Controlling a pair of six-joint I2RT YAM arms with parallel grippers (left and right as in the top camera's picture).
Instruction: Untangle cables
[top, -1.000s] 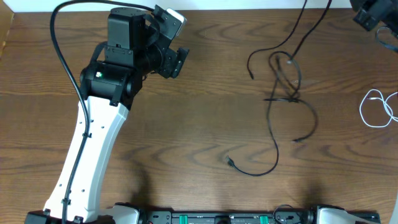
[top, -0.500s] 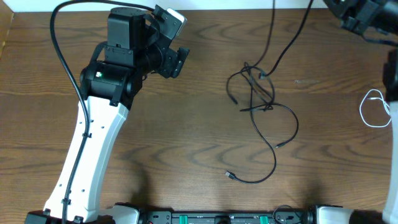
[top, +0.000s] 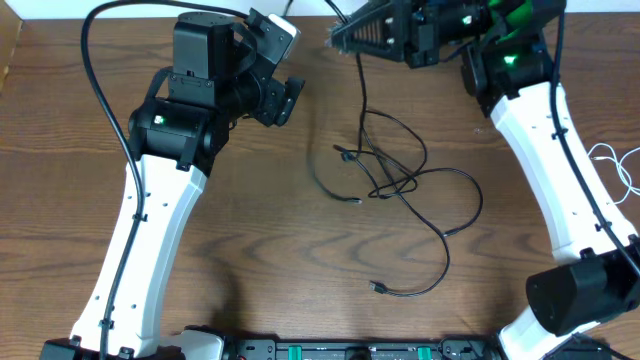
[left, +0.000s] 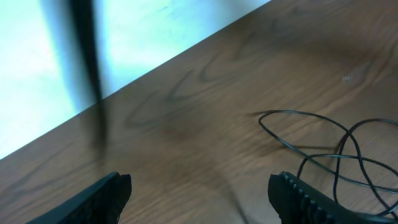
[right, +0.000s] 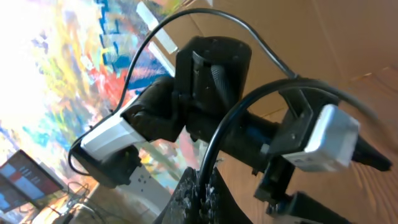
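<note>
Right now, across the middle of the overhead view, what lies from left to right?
left arm → tangled black cables → right arm → white cable at the right edge

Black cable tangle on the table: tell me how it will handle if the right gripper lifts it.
Probably floppy: the black cables lie in loose loops, and one strand hangs limp from the right gripper. Likely light, since they are so thin. The crossed loops would probably rise as one clump, plug ends trailing.
</note>
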